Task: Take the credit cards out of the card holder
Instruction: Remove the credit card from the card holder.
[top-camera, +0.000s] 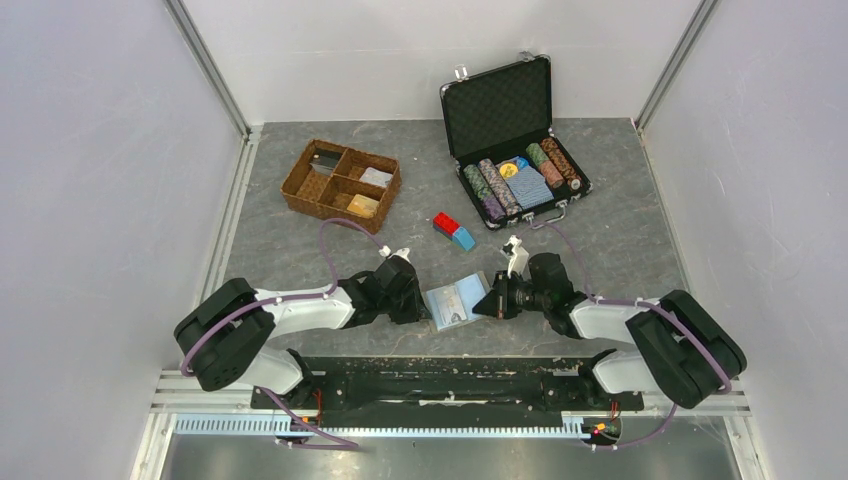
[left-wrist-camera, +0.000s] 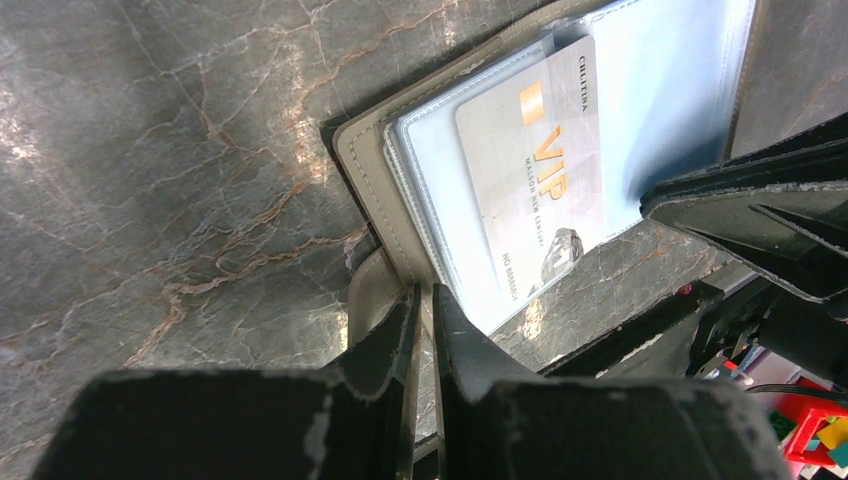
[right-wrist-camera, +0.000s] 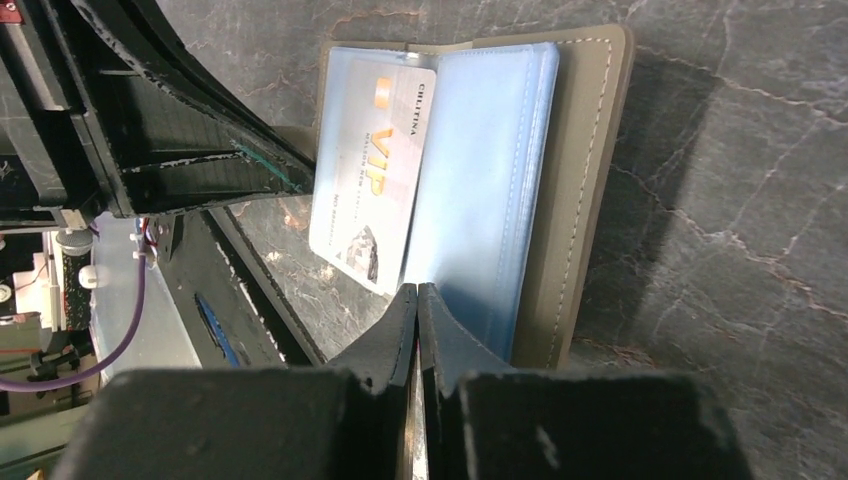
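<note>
Although the top view takes in the whole table (top-camera: 620, 235), it counts only a few things: two arms, one black chip case (top-camera: 505, 115), one wicker tray (top-camera: 296, 181) with three compartments, one card holder (top-camera: 457, 303) and two small blocks, one red (top-camera: 445, 223) and one blue (top-camera: 464, 238). The card holder lies open and flat near the table's near edge, with the case at 1 o'clock from it, the tray at 11 o'clock and the blocks at 12 o'clock. One pale card (left-wrist-camera: 535, 190) marked VIP in orange sits in its light blue plastic sleeves. Whether more cards lie beneath cannot be told, and the tray's contents are too small to make out. In each wrist view the fingers cover the holder's nearest edge. The left gripper (left-wrist-camera: 427, 300), at 9 o'clock of the holder, is closed to a thin slit with its tips at the tan cover's edge beside the side tab (left-wrist-camera: 368, 290). The right gripper (right-wrist-camera: 417, 295), at 3 o'clock, is likewise closed to a slit, tips against the sleeve's edge just beside the card's corner. Whether either actually pinches anything cannot be told.
</note>
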